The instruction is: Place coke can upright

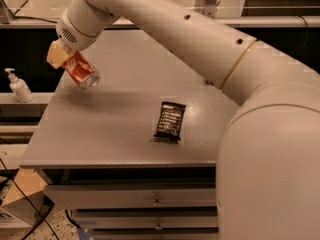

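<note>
The coke can [80, 70] is red-orange with a silver end rim. It hangs tilted over the left part of the grey table [115, 124], its silver end pointing down and to the right. My gripper [67, 59] is at the upper left, at the end of the big white arm, and is shut on the can's upper end. The can is off the table surface. The fingers are mostly hidden by the wrist and the can.
A black snack wrapper [169, 121] lies flat near the table's middle. A white pump bottle [19, 86] stands on a shelf left of the table. Drawers [155, 201] sit under the tabletop. My arm's white body fills the right side.
</note>
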Robot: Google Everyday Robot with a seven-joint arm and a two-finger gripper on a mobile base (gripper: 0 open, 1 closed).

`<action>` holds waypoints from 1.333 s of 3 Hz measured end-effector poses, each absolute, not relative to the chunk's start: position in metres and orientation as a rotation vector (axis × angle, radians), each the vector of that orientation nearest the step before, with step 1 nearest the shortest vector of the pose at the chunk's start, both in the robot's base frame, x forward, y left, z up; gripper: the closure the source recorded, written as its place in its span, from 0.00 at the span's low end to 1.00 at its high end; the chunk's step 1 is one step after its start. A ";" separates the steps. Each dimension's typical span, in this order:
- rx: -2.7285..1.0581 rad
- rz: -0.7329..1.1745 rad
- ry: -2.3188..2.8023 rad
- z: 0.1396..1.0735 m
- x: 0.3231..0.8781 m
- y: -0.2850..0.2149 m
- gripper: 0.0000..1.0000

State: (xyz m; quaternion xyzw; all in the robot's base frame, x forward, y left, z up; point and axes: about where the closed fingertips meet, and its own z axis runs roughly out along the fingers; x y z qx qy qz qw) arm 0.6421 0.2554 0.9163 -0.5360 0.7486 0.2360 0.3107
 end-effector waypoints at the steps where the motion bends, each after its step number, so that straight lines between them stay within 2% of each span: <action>1: -1.481 0.572 1.790 0.936 0.642 0.242 1.00; 4: -1.696 0.420 1.482 0.950 0.629 0.237 1.00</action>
